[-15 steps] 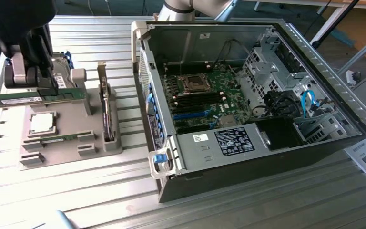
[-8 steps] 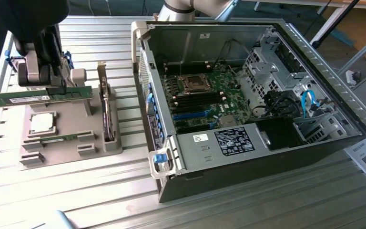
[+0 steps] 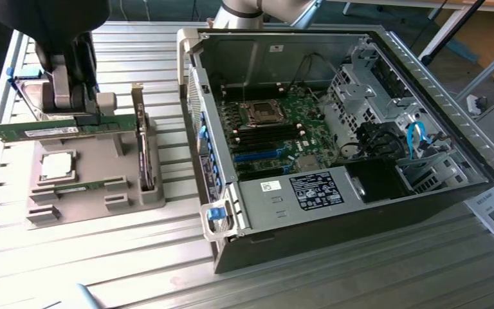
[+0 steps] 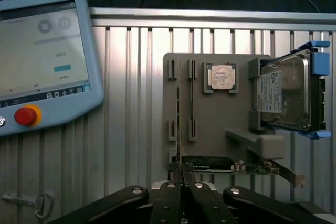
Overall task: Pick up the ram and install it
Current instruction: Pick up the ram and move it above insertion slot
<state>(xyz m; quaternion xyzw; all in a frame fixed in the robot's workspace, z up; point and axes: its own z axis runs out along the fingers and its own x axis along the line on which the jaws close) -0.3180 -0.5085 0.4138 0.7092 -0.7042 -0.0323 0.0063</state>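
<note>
The ram [image 3: 58,131], a long thin green board, hangs level above the grey holder block [image 3: 101,170] at the exterior view's left. My gripper [image 3: 84,116] is shut on its upper edge near the middle. In the wrist view the ram [image 4: 180,124] is seen edge-on as a thin line running out from between my shut fingers [image 4: 169,203]. The open computer case [image 3: 453,161] lies on its side to the exterior view's right, with the motherboard's dark memory slots [image 3: 269,136] showing inside, well apart from the ram.
The holder block also carries a square silver processor [image 3: 58,166], another green stick [image 3: 80,187] and a hard drive [image 4: 286,95] lying flat with blue rails. A teach pendant [image 4: 42,61] lies on the ribbed metal table [image 3: 101,257].
</note>
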